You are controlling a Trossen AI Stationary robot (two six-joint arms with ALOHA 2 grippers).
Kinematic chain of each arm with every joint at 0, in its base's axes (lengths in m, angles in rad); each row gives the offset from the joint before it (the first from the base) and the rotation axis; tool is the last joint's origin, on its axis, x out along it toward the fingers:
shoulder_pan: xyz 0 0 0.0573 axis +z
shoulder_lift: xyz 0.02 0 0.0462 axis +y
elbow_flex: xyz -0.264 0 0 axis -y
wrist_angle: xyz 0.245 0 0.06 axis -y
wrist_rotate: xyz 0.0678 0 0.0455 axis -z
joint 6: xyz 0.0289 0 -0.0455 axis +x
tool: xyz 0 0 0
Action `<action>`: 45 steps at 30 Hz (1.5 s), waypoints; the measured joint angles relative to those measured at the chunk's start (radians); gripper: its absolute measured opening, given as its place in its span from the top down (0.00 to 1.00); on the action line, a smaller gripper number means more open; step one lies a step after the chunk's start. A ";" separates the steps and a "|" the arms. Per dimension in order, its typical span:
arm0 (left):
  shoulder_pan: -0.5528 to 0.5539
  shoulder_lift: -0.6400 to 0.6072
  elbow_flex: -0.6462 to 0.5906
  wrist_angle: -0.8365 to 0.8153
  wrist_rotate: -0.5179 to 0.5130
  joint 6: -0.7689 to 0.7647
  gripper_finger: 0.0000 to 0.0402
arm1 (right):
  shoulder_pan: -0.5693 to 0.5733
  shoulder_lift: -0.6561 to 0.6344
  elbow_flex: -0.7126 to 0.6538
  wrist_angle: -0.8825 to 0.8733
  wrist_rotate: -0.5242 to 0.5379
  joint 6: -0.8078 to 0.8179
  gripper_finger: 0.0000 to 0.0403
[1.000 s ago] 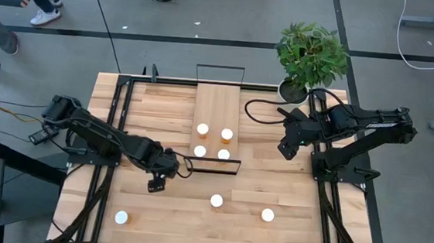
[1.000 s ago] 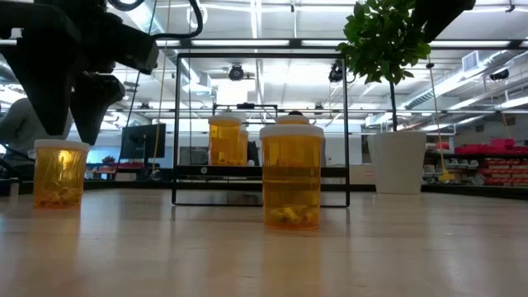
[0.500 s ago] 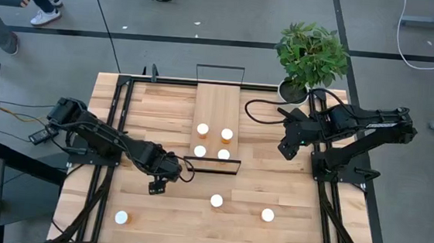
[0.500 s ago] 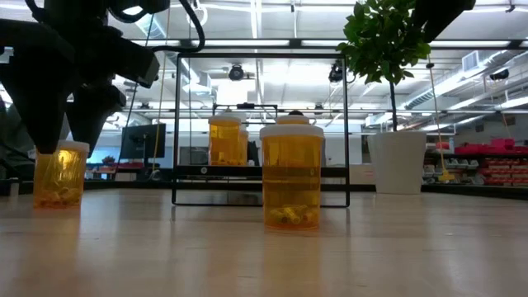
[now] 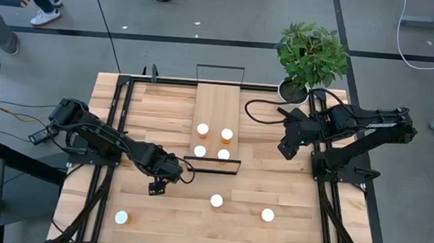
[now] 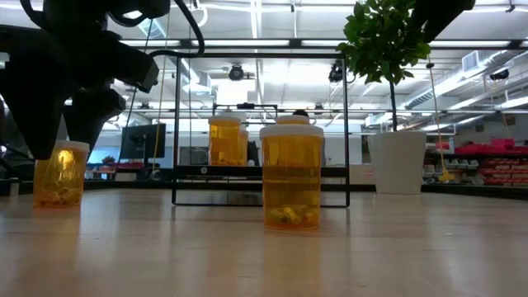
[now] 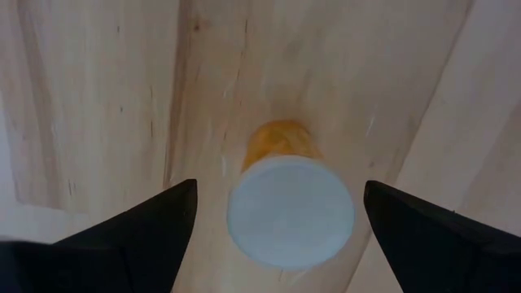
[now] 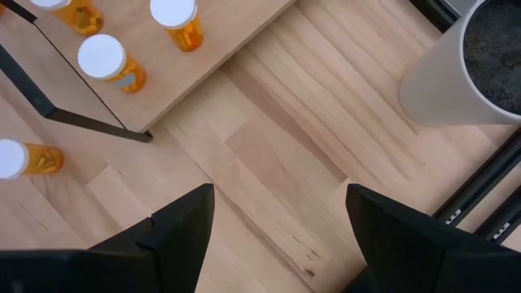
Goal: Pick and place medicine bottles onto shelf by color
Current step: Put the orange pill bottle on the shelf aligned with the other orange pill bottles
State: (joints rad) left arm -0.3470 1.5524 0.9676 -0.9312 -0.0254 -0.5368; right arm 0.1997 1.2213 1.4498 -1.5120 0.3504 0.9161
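In the left wrist view, an amber medicine bottle with a white cap (image 7: 291,212) stands upright on the tabletop, straight below my left gripper (image 7: 281,232). That gripper is open and points down, one finger on either side of the cap without touching it. In the low view it (image 6: 62,148) hangs over that bottle (image 6: 59,177). Several bottles (image 5: 213,142) stand on the shelf (image 5: 218,106). Three more stand on the table: one (image 5: 216,201), another (image 5: 268,215) and a third (image 5: 121,217). My right gripper (image 5: 286,148) waits open above the table, right of the shelf.
A potted plant (image 5: 309,55) in a white pot (image 8: 464,73) stands at the table's far right corner. The shelf's black end frame (image 6: 177,124) rises at its near end, close to my left gripper. Bare wood lies between the loose bottles.
My left gripper has sunk a little toward the bottle beneath it, so its fingers now reach down beside the white cap. It has stayed open. The bottles have not moved.
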 joint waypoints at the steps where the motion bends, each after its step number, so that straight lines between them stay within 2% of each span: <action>1: 0.000 0.000 0.000 0.000 0.000 0.000 0.11 | 0.000 0.000 0.000 0.000 0.000 0.000 0.29; 8: 0.002 0.000 0.000 -0.001 -0.006 0.005 0.15 | 0.000 0.000 0.000 0.000 0.013 0.000 0.29; 26: 0.026 0.000 0.000 -0.017 -0.026 0.064 0.46 | 0.000 0.000 0.000 0.000 0.016 0.000 0.29; 29: 0.048 0.000 0.000 -0.031 -0.026 0.090 0.47 | 0.000 0.000 0.000 0.000 0.015 0.000 0.29; 36: 0.115 -0.005 0.001 -0.102 -0.026 0.183 0.40 | 0.000 0.000 0.000 0.000 0.016 0.013 0.29; 45: 0.206 -0.029 0.098 -0.195 -0.027 0.309 0.46 | 0.000 0.000 0.000 0.000 0.016 0.020 0.29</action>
State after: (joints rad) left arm -0.1413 1.5234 1.0659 -1.1262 -0.0519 -0.2283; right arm 0.1993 1.2214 1.4498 -1.5119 0.3664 0.9360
